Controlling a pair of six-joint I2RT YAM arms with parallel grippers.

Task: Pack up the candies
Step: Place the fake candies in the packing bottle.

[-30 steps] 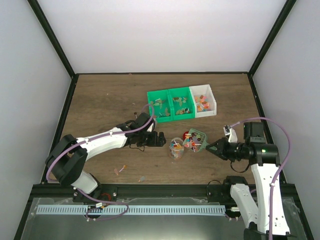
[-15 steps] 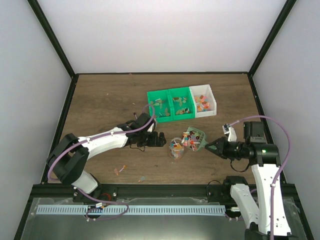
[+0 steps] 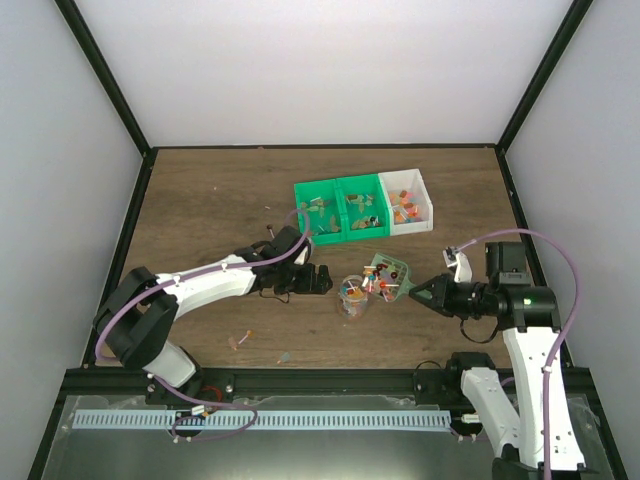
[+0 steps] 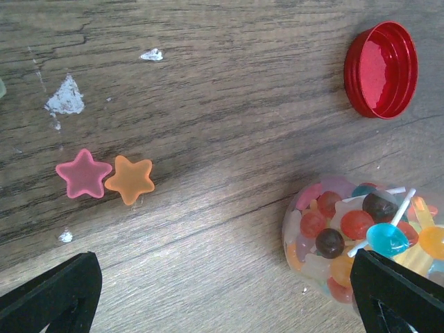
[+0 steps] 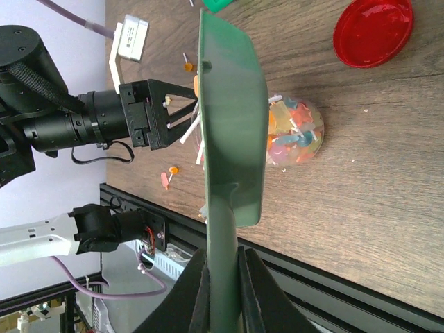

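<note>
**Tipping a scoopful toward the jar**

Starting at the left, two star-shaped sweets (image 4: 104, 177), one pink and one orange, lie loose on the table (image 3: 200, 200), close to the left gripper. The left gripper (image 3: 321, 279) lies low on the wood with its jaws spread wide and nothing between them. It points at the jar (image 3: 351, 297), which sits just beyond its right finger and untouched. My guess is it waits there to steady the jar if needed.

The jar is already heaped with the candies (image 4: 347, 236), lollipop sticks poking out. The red lid (image 4: 381, 69) lies open side up just behind it, left off so filling can go on.

Right of that, the green scoop (image 5: 232, 125) hangs over the jar's mouth, tilted on edge, seemingly to spill its load in. The right gripper (image 5: 222, 270) is clenched on the scoop's handle. More sweets sit in the bins (image 3: 365, 205) farther back.
</note>
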